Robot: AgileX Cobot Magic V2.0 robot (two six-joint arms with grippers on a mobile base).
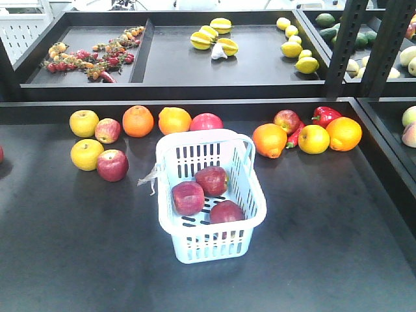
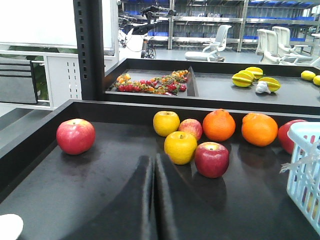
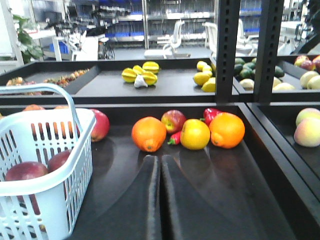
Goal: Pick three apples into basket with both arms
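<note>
The pale blue-white basket (image 1: 208,246) stands mid-table with three dark red apples inside: one at the back (image 1: 212,180), one on the left (image 1: 188,197), one at the front (image 1: 227,212). Neither arm shows in the front view. In the left wrist view my left gripper (image 2: 153,159) is shut and empty over bare table, with the basket's corner (image 2: 306,170) far to its right. Seen from the right wrist, my right gripper (image 3: 160,159) is also shut and empty. The basket (image 3: 30,200) sits to its left, and two of the apples (image 3: 25,171) show through the slots.
Loose apples (image 1: 112,165) (image 1: 286,121), oranges (image 1: 138,121) (image 1: 270,140), yellow fruits (image 1: 87,154) (image 1: 314,138) and a red pepper (image 1: 325,115) line the back of the table. A raised black rim and shelf posts (image 1: 341,45) stand behind, with more fruit trays beyond.
</note>
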